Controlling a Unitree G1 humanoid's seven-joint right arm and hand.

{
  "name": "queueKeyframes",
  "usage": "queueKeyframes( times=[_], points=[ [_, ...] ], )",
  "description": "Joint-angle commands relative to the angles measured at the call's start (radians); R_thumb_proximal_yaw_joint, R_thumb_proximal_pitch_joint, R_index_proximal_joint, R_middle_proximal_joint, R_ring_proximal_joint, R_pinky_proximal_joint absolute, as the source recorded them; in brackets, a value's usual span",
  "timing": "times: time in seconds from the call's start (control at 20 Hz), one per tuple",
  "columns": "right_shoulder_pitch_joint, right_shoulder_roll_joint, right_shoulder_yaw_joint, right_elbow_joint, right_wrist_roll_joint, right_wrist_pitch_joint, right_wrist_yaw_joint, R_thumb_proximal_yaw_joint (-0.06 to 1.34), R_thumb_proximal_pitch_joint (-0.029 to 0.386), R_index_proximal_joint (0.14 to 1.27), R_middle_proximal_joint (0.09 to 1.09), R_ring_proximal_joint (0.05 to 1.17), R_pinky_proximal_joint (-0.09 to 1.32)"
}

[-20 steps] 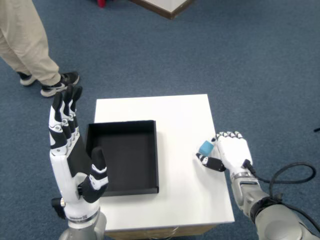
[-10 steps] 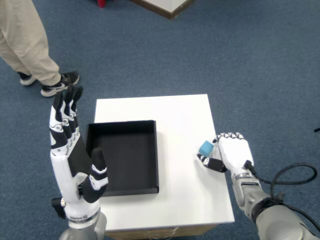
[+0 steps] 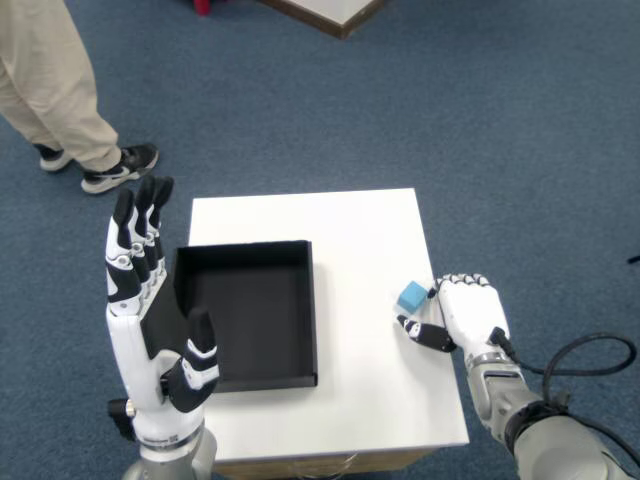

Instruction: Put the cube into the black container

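Note:
A small blue cube (image 3: 412,296) lies on the white table (image 3: 345,225), near its right edge. My right hand (image 3: 467,315) rests on the table just right of the cube, fingers loosely curled, thumb (image 3: 424,335) stretched out below the cube. The cube sits just off the index fingertip and is not gripped. The black container (image 3: 250,320), a shallow square tray, lies empty on the left half of the table. The left hand (image 3: 150,320) stands upright with straight fingers over the container's left rim, holding nothing.
A person's legs and dark shoe (image 3: 115,168) stand on the blue carpet beyond the table's far left corner. A black cable (image 3: 580,355) loops by my right forearm. A piece of furniture (image 3: 330,12) shows at the top edge.
My right hand has drawn back slightly to the right and toward me, away from the cube, which stayed put. The left hand shifted a little rightward.

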Motion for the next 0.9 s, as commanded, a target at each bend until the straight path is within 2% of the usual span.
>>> queueKeyframes(
  times=[0.05,0.45,0.9],
  points=[
    [-0.039,-0.027,-0.002,0.02,-0.004,-0.016,-0.043,0.5,0.007,0.69,0.35,0.29,0.22],
    [-0.033,-0.028,-0.011,0.021,0.005,-0.057,-0.078,0.58,0.033,0.73,0.38,0.32,0.22],
    [-0.054,-0.027,-0.006,0.023,0.002,-0.024,-0.053,0.55,0.021,0.64,0.36,0.3,0.21]
  ],
)
